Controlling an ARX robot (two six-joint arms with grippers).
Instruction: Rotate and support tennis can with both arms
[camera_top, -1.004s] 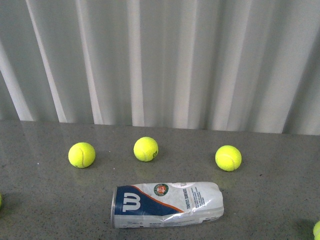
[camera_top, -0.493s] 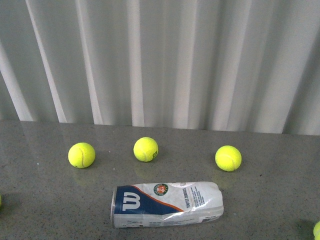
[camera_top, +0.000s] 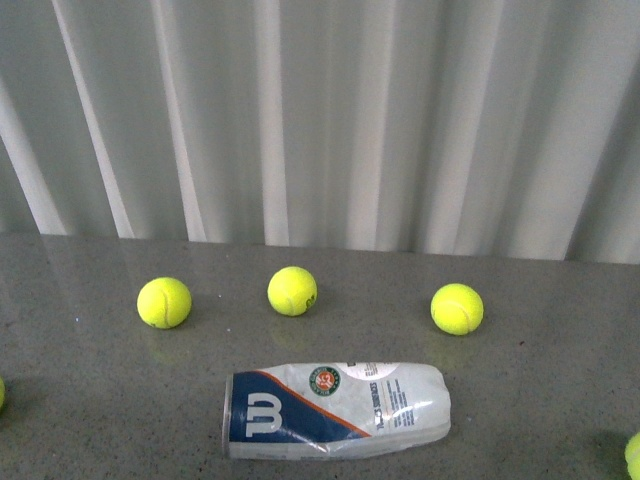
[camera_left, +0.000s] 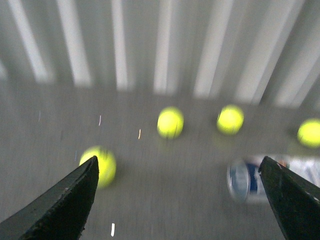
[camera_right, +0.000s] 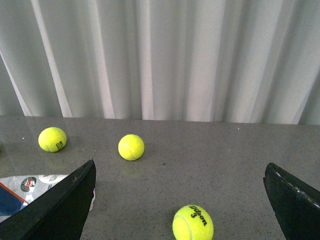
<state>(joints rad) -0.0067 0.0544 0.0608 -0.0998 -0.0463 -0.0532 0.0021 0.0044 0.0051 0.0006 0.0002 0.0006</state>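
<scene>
The tennis can (camera_top: 335, 410) lies on its side on the grey table near the front edge, silver rim to the left, Wilson label up. Neither arm shows in the front view. The left wrist view is blurred; my left gripper (camera_left: 180, 192) is open and empty, and the can's rim end (camera_left: 245, 180) sits just inside one finger (camera_left: 292, 200). My right gripper (camera_right: 180, 192) is open and empty; the can's labelled side (camera_right: 30, 192) shows beyond one finger (camera_right: 60, 210), and a tennis ball (camera_right: 193, 223) lies between the fingers.
Three tennis balls (camera_top: 164, 302) (camera_top: 292, 291) (camera_top: 457, 308) stand in a row behind the can. Further balls sit at the table's far left edge (camera_top: 1, 393) and far right edge (camera_top: 633, 455). A white pleated curtain (camera_top: 320, 120) hangs behind the table.
The front view has shifted slightly, so the balls and can sit a little differently in frame. The can has rolled slightly towards the front of the table.
</scene>
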